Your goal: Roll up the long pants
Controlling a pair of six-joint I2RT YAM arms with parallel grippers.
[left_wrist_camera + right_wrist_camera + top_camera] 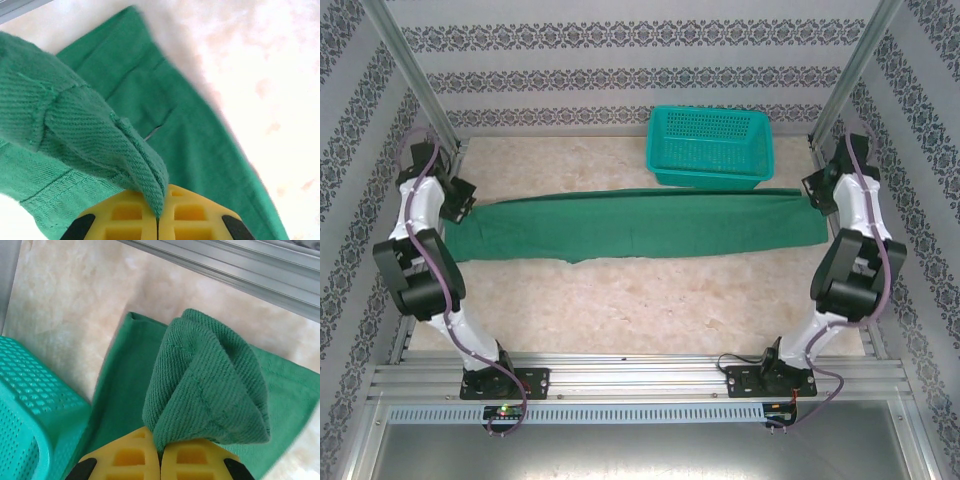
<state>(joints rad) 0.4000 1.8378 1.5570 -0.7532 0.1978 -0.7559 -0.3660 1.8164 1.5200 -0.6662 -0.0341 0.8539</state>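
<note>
The long pants (640, 228) lie stretched across the frame's middle on the tabletop (650, 310), just below the teal mesh basket (710, 147). The left end effector (158, 222) and right end effector (160, 455) each pinch a raised fold.

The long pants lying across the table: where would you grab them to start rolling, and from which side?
Probably at a short end, coming from above. The long pants lie flat in one long band, so an end offers a loose edge to pinch and turn inward. The left gripper and right gripper are each shut on such an end.
</note>
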